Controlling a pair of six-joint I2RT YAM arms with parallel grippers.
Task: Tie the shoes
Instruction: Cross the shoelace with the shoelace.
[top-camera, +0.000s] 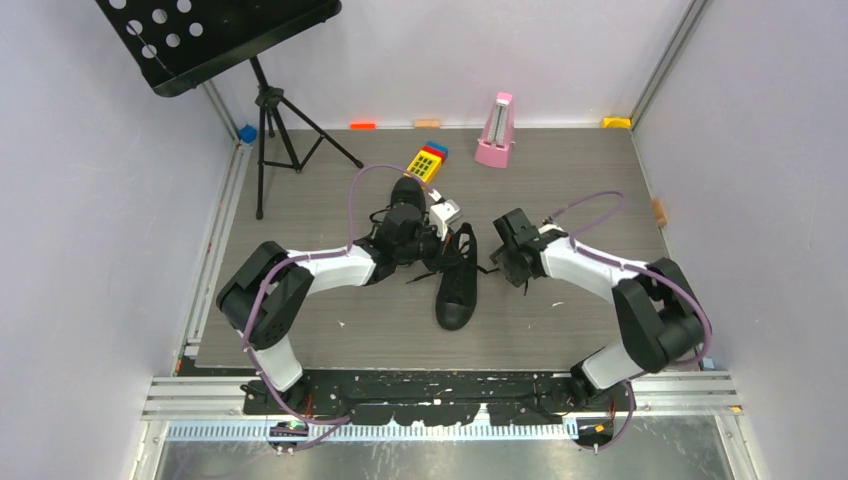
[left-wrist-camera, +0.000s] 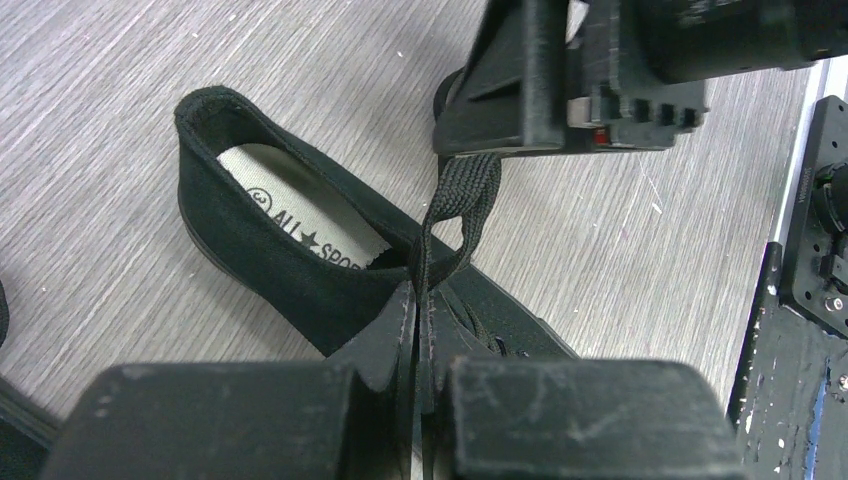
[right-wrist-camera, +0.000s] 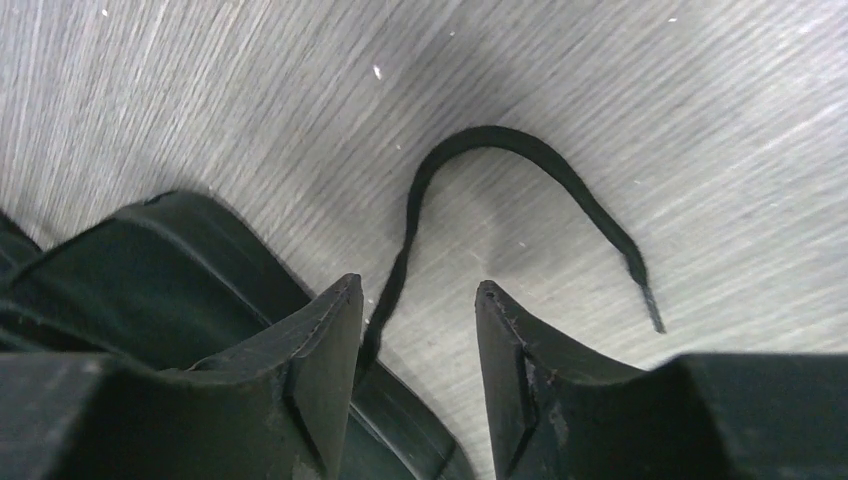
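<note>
One black shoe (top-camera: 458, 285) lies mid-table, toe toward the arms. In the left wrist view its heel and grey insole (left-wrist-camera: 300, 225) show. My left gripper (left-wrist-camera: 418, 300) is shut on a black lace (left-wrist-camera: 428, 245) just above the shoe's opening; the lace rises into a flat loop (left-wrist-camera: 478, 185) under the right gripper's body (left-wrist-camera: 570, 80). My right gripper (right-wrist-camera: 418, 292) is open, low over the table by the shoe's side (right-wrist-camera: 150, 280). A loose lace end (right-wrist-camera: 500, 140) curves on the table, one part running between its fingers. A dark shape (top-camera: 405, 190) behind the left wrist may be the second shoe.
A yellow keypad toy (top-camera: 426, 162) and a pink metronome (top-camera: 495, 132) stand at the back. A music stand tripod (top-camera: 270, 130) is at the back left. Small coloured blocks line the back wall. The arms' base rail (left-wrist-camera: 800, 300) is close by.
</note>
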